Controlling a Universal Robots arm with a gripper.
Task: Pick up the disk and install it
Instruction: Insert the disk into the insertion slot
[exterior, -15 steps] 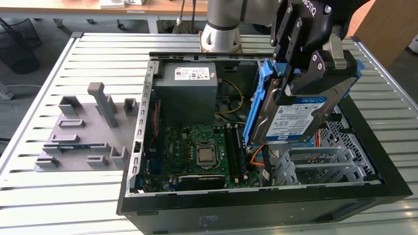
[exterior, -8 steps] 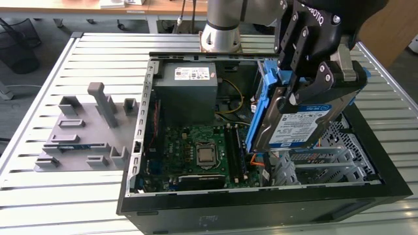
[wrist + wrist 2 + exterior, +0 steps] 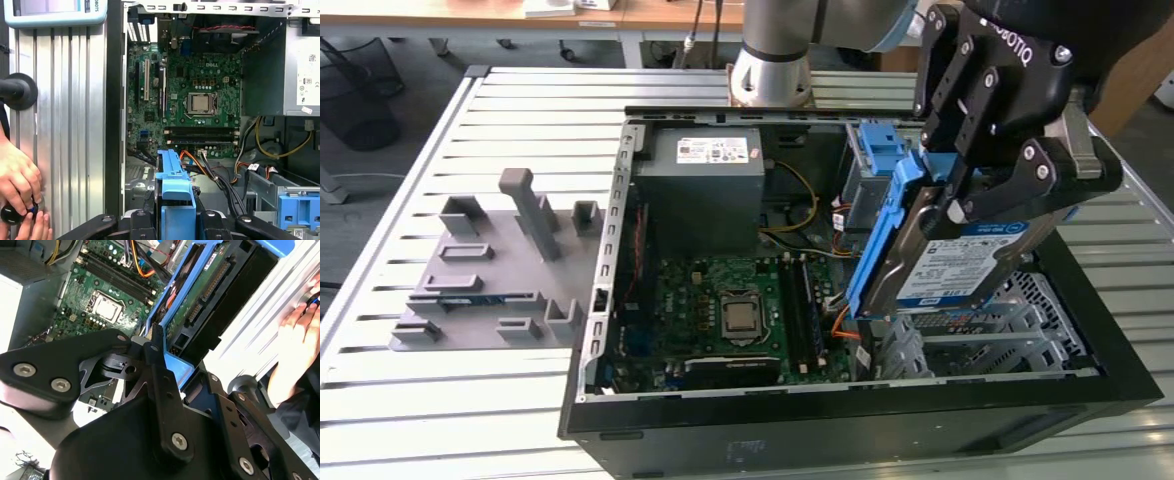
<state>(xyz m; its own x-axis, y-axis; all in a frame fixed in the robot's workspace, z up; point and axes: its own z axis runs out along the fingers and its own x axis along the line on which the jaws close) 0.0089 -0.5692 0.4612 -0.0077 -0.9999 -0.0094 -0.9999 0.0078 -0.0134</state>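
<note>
claw (image 3: 987, 215): black, two-fingered, jointed metal, clamped tight on the disk.
item held: the disk (image 3: 958, 272), a flat rectangular silver metal hard drive with a glossy white-and-blue label, framed by a smooth blue plastic carrier bracket. it hangs tilted on edge over the drive-bay side of the open black metal computer case (image 3: 854, 415), on the exterior view's right.
pick-up: done, i'd say.
install: outstanding, drive not seated.
also noted: green printed motherboard (image 3: 700, 290), matte grey power-supply box (image 3: 707, 195), ribbed aluminium table (image 3: 520, 100), a person's hand (image 3: 20, 180).
</note>
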